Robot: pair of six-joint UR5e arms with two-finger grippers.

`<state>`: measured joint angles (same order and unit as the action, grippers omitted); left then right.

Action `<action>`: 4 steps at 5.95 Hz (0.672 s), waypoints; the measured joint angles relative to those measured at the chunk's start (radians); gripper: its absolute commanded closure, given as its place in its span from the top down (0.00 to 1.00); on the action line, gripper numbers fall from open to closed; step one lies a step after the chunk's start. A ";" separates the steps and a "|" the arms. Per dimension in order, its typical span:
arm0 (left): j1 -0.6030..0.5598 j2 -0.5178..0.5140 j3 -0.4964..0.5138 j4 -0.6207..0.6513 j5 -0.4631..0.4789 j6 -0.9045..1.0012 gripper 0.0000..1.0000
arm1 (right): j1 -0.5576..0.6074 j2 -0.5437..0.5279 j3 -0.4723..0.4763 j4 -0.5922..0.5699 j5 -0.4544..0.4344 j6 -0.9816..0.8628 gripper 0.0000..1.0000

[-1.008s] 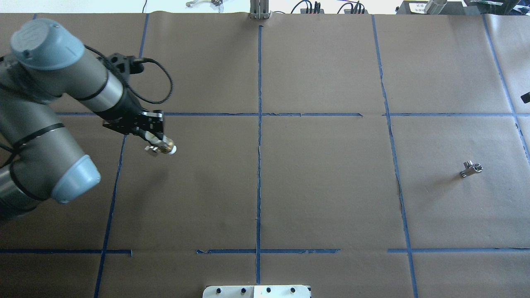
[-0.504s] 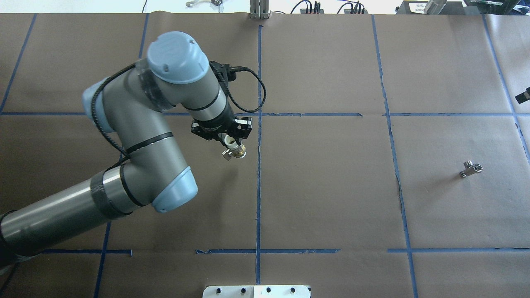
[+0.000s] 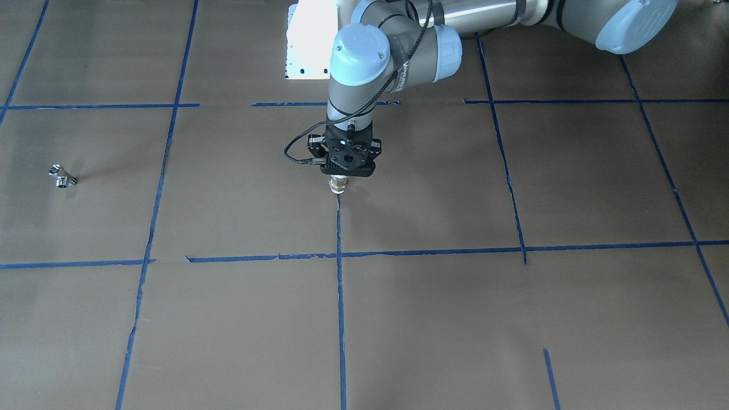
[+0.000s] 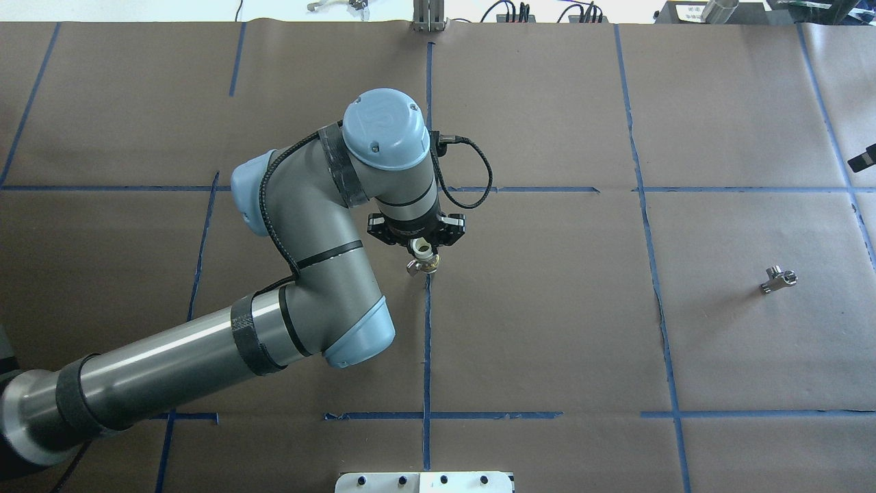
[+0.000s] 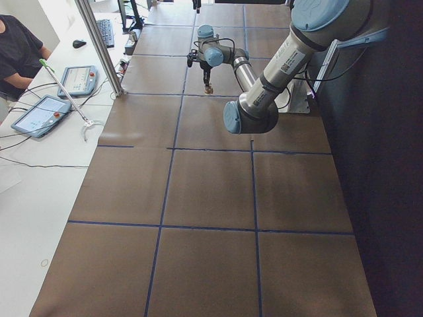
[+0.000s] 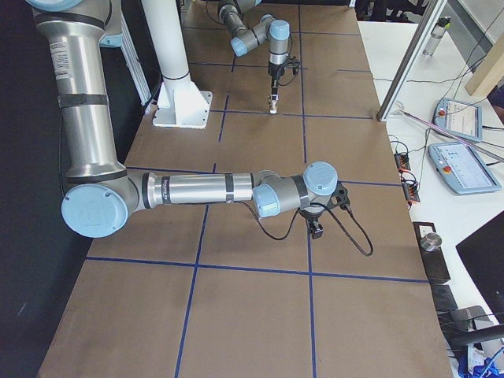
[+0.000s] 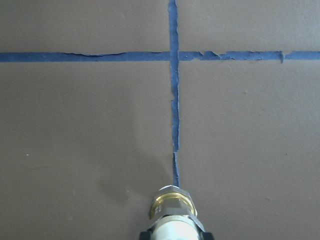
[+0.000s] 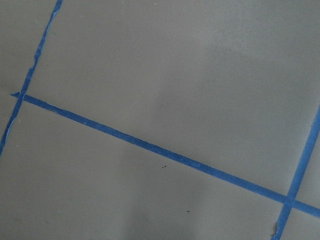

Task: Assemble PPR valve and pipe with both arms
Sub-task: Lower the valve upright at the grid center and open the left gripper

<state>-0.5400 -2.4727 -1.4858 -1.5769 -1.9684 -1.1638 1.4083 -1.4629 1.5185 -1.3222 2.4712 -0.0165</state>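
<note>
My left gripper (image 4: 421, 249) is shut on the pipe (image 4: 425, 261), a short white tube with a brass band. It holds the pipe upright, white end down, just above the table at the centre tape line. The pipe also shows in the front view (image 3: 338, 184) and the left wrist view (image 7: 174, 212). The PPR valve (image 4: 779, 279), a small chrome T fitting, lies alone on the table's right part; it also shows in the front view (image 3: 62, 176). My right gripper (image 6: 316, 230) hangs over the table near the far edge, apart from the valve. I cannot tell whether it is open or shut.
Blue tape lines (image 4: 427, 329) divide the brown paper table into squares. A white base plate (image 4: 424, 482) sits at the near edge. An aluminium post (image 4: 428, 17) and cables stand at the far edge. Tablets (image 5: 41, 113) and a person are beside the table.
My left arm has swung to the right with the pipe, from the table's left part to the centre tape line. The valve has not moved.
</note>
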 measured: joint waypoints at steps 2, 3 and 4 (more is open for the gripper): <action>0.013 -0.004 0.009 0.000 0.013 0.001 0.05 | 0.000 0.000 0.000 0.000 0.001 0.004 1.00; 0.018 -0.002 0.009 0.000 0.019 0.001 0.06 | -0.001 0.000 0.000 0.000 0.001 0.012 1.00; 0.019 -0.001 0.008 0.001 0.029 0.001 0.09 | -0.001 -0.001 0.000 0.000 0.001 0.018 1.00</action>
<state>-0.5208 -2.4741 -1.4774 -1.5762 -1.9394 -1.1628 1.4071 -1.4634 1.5182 -1.3223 2.4727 0.0016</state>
